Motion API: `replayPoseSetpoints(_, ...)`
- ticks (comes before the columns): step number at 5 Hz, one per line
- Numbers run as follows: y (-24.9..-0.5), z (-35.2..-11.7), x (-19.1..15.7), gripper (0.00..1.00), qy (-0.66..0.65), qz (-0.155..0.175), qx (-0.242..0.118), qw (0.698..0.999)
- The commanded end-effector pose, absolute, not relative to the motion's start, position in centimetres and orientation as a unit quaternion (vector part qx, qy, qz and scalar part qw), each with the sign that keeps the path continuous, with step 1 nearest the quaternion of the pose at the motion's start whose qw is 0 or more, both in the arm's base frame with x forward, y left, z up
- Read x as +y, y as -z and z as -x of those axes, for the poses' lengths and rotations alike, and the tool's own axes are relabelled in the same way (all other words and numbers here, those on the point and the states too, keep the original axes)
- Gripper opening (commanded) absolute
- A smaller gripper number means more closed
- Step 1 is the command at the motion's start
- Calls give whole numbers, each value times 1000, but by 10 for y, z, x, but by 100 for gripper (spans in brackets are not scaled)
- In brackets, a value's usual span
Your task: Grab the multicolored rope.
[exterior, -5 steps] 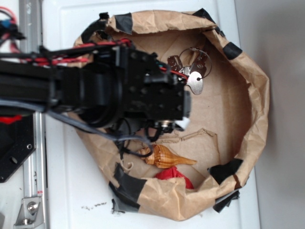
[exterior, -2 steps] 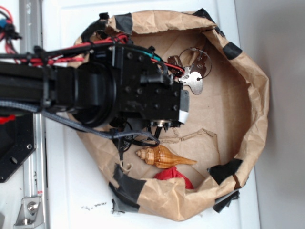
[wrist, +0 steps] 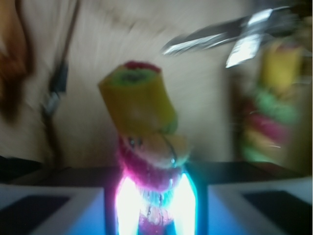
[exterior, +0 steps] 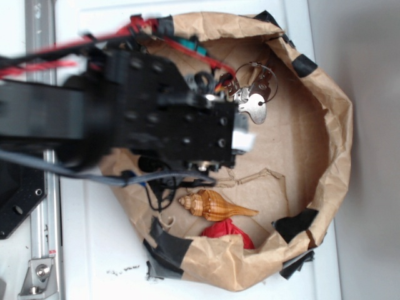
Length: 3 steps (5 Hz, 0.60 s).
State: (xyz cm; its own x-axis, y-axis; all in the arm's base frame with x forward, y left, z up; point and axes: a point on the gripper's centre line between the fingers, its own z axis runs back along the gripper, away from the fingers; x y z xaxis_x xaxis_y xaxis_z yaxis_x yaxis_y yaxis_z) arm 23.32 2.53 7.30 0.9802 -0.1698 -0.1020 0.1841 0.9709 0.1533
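Rope (wrist: 146, 127) is pinched between the fingers of the pincer (wrist: 152, 196) in the wrist view, one yellow-wrapped end with red and green strands standing up out of the glowing pads (wrist: 128, 198); the grip is judged to be near that end, not at the middle, though blur hides the exact contact. To do the lift well, the clamp should be kept firm and the rise slow and straight, so that the trailing length is drawn free without slipping through the pads; a swing or a jerk would be risky, since the rest of the rope hangs or lies to one side and its weight could twist the held end loose.

A second stretch of rope — green, red and yellow, blurred — is seen to the right of the pincer in the wrist view, well apart from the fingers; whether it rests on the bag floor cannot be told. Keys (wrist: 234, 36) lie ahead and to the right, a shell (wrist: 12, 54) far to the left.

In the exterior view the arm covers the pincer and the rope; only keys beyond it, the shell below it, something red under the shell, and the paper bag (exterior: 337, 125) around all are shown.
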Motion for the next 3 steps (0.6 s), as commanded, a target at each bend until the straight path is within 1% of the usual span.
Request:
replayPoseSetpoints(1,-176,-241,45,0,14,-61,-51,997)
replayPoseSetpoints(2,-186,-253,27,0,6,-61,-44,997)
replayPoseSetpoints(3,-189,-260,19,0,-19,-82,-76,994)
